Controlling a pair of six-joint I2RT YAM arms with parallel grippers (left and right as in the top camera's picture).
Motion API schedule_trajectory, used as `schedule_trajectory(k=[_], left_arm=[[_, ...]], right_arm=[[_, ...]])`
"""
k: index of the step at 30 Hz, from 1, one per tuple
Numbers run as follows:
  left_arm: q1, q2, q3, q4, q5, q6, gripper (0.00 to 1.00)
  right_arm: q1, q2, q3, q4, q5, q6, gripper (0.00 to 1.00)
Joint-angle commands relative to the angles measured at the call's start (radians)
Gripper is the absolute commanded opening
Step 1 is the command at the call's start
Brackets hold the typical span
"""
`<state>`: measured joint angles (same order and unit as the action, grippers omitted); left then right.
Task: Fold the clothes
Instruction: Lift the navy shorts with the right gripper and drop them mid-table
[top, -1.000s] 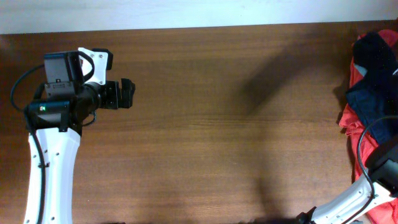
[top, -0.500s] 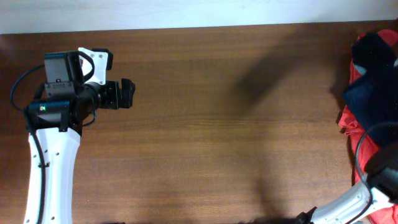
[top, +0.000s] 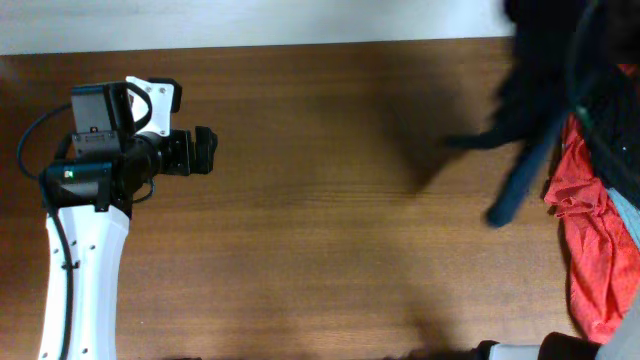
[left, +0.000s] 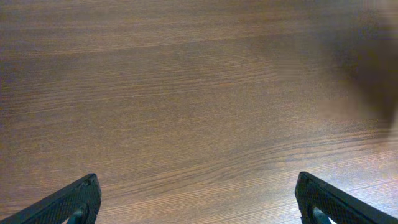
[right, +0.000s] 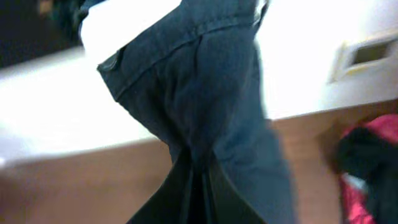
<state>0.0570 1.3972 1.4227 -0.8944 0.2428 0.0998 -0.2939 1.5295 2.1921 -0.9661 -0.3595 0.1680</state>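
Left pincer (top: 208, 150) wide open, holding nothing; its fingers (left: 74, 199) sit at the bottom corners of the wrist view over bare wood table (top: 330, 220). Far right, the navy garment is held up over the table's right end, motion-blurred, with seams visible but any label too smeared to read. Right pincer (right: 196, 193) is clamped on the garment and outside the overhead view. The red heap (top: 590, 250) lies beside and below, partly covered and cut off by the frame edge.
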Motion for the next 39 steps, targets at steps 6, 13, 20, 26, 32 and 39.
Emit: schedule_trajectory(k=[6,13,20,26,32,39], left_arm=[[-0.004,0.003,0.020,-0.001,0.000,-0.009,0.99],[-0.004,0.003,0.020,-0.001,0.000,-0.009,0.99],[-0.004,0.003,0.020,-0.001,0.000,-0.009,0.99],[-0.004,0.003,0.020,-0.001,0.000,-0.009,0.99],[-0.004,0.003,0.020,-0.001,0.000,-0.009,0.99],[-0.004,0.003,0.020,-0.001,0.000,-0.009,0.99]], right_arm=[[0.280,0.137,-0.038,-0.206,0.192,-0.131,0.04],[0.338,0.126,-0.037,-0.108,0.713,-0.127,0.07],[0.397,0.118,-0.029,-0.093,0.542,-0.127,0.04],[0.594,0.200,-0.038,-0.154,0.416,-0.062,0.04],[0.766,0.377,-0.047,-0.209,0.415,0.025,0.17],[0.885,0.449,-0.047,-0.238,0.555,0.022,0.54]])
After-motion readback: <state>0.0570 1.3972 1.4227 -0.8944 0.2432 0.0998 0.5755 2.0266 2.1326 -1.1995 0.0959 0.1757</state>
